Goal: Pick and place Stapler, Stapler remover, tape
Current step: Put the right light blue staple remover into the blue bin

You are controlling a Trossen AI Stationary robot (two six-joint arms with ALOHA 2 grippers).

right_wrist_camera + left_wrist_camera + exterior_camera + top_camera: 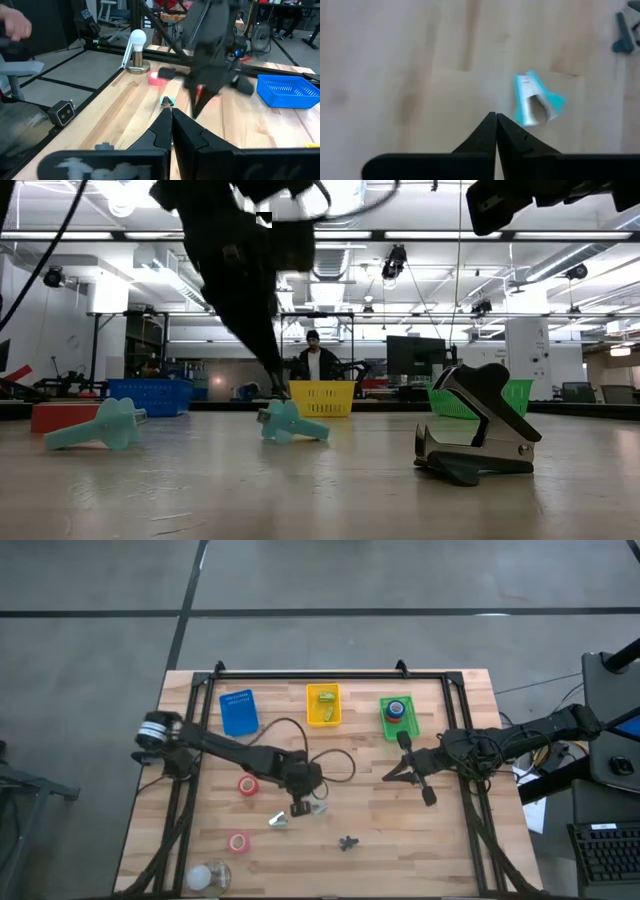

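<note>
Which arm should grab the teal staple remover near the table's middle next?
Left. The left gripper hangs right beside the teal staple remover; the right gripper waits farther off by the green basket.

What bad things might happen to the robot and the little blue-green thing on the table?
1. The left gripper is shut and empty above the teal staple remover, which sits off to one side of it; coming down like this, it would probably miss or knock it away.
2. A black cable loops above the table near the left arm and might snag.
3. The right gripper waits nearby, also shut; the arms might bump.
</note>
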